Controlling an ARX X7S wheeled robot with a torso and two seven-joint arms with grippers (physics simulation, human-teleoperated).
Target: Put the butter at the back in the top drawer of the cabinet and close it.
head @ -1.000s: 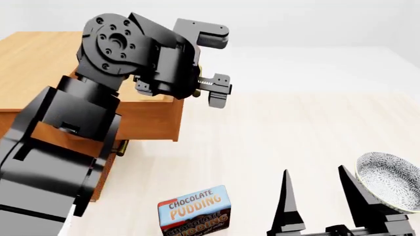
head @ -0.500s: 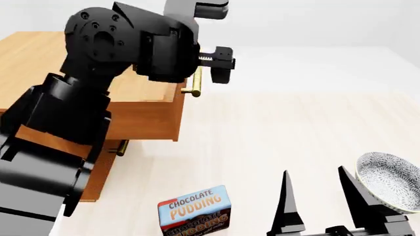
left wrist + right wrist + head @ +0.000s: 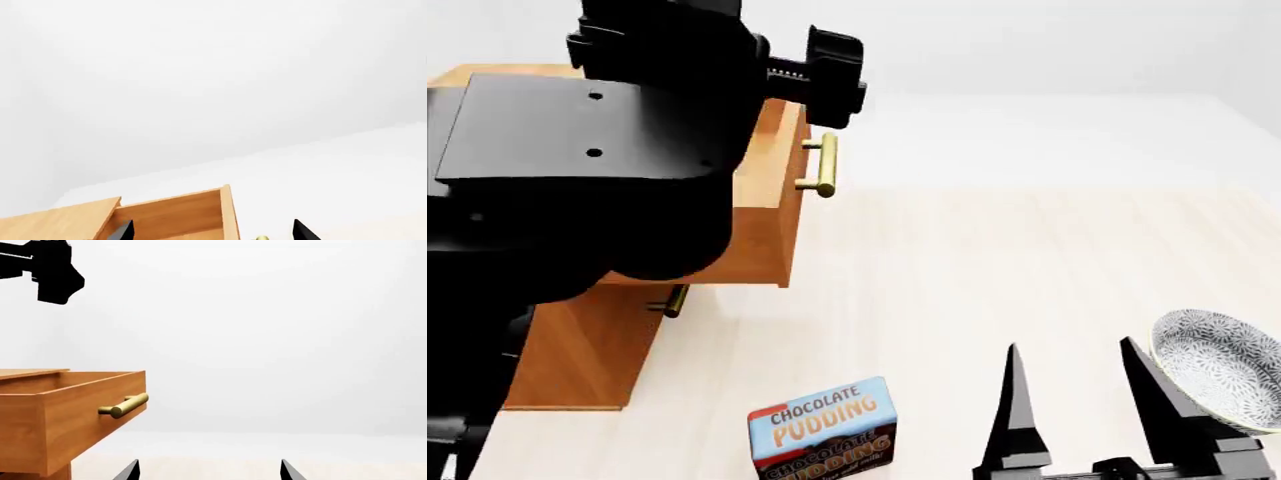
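Note:
The butter is hidden or out of view in every view. The cabinet [image 3: 574, 350] stands at the left with its top drawer [image 3: 767, 215] pulled out, its brass handle [image 3: 818, 165] showing. My left arm [image 3: 601, 170] rises over the drawer and covers most of it. In the left wrist view my left gripper [image 3: 213, 232] is open, its tips spread above the drawer's wooden inside [image 3: 167, 215], with nothing between them. My right gripper [image 3: 1081, 400] stands open and empty low at the front right. From it, the drawer [image 3: 73, 410] shows side-on.
A brown-and-blue chocolate pudding box [image 3: 822, 430] stands on the pale floor near the front, left of my right gripper. A patterned grey bowl [image 3: 1221, 365] sits right beside the right gripper's outer finger. A lower drawer's handle [image 3: 671, 300] peeks out under the open drawer.
My left arm has lifted and swung back towards the camera above the open drawer, uncovering the drawer's handle. The right arm, pudding box and bowl have not moved.

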